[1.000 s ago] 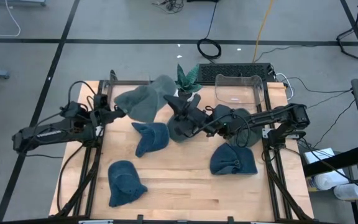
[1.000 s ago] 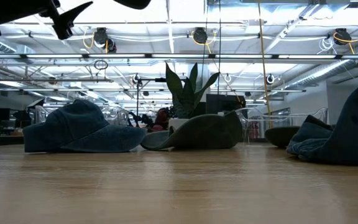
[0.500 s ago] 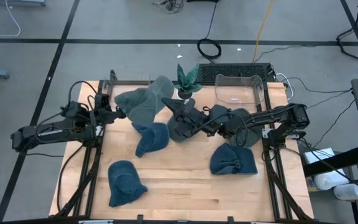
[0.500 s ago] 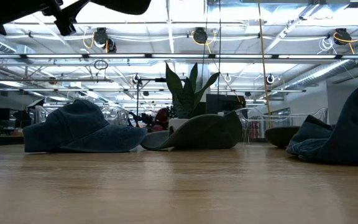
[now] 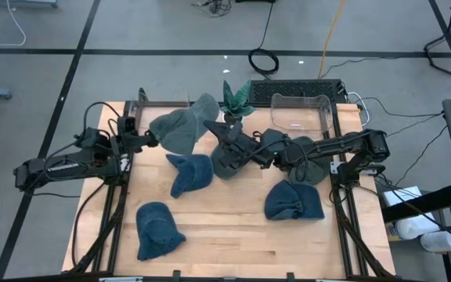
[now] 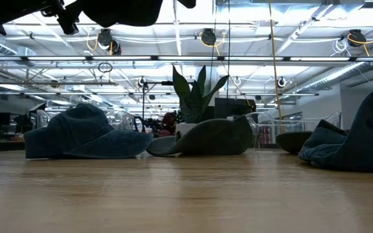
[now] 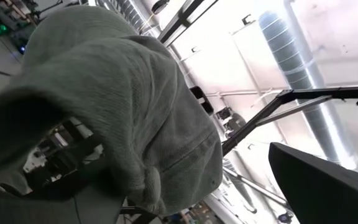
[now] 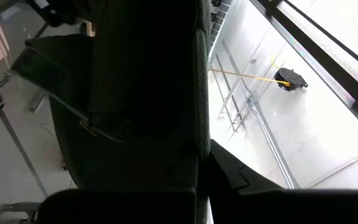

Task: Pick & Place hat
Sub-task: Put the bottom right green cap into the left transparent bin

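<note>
— Grey hat (image 5: 180, 129): where is it?
— Lifted over the table's (image 5: 233, 235) far left, at the left gripper (image 5: 152, 139), jaws spread wide around its edge, not yet gripping.
— And the right gripper (image 5: 250, 153)?
— Mid-table, clenched on the same grey hat (image 5: 232, 153), beside the plant (image 5: 235, 99).

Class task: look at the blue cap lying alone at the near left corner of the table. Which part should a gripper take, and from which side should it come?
Take the blue cap by its brim, which sticks out flat toward the table's near right; the rounded crown offers nothing thin to pinch. Probably come from above on that side, where the wooden table is bare.
</note>
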You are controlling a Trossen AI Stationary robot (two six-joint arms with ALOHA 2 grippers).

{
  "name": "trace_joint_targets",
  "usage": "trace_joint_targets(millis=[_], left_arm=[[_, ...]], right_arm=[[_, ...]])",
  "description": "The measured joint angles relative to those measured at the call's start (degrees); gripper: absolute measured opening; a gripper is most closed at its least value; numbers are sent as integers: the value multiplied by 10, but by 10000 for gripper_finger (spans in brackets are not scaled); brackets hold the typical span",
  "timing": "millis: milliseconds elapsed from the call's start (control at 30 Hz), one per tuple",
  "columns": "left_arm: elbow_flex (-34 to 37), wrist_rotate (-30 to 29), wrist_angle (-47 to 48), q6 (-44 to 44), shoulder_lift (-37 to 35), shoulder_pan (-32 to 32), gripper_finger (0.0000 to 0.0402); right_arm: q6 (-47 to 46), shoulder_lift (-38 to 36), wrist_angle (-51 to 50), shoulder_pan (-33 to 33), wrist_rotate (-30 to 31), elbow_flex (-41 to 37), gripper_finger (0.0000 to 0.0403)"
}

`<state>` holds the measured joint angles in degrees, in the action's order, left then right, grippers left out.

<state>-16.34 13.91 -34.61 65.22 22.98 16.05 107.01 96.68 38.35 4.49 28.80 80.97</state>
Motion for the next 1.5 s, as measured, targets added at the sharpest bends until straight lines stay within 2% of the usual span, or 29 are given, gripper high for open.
trace_joint_targets(millis=[167, 500, 800, 933, 1067, 1267, 1500], left_arm=[[0, -1, 0, 13, 0, 0, 341], [0, -12, 0, 3, 0, 0, 192], [0, -20, 0, -28, 0, 0, 76], [0, -3, 1, -71, 0, 0, 24], [0, 21, 0, -126, 0, 0, 21], [0, 21, -24, -207, 0, 9, 22], [-32, 38, 2, -292, 0, 46, 22]], right_arm=[[2, 0, 0, 0, 1, 0, 0], [12, 0, 0, 0, 14, 0, 0], [17, 0, 0, 1, 12, 0, 0], [17, 0, 0, 3, 11, 0, 1], [6, 0, -1, 5, 10, 0, 14], [-35, 0, -18, 5, 14, 0, 37], [-190, 0, -26, 29, 56, 0, 58]])
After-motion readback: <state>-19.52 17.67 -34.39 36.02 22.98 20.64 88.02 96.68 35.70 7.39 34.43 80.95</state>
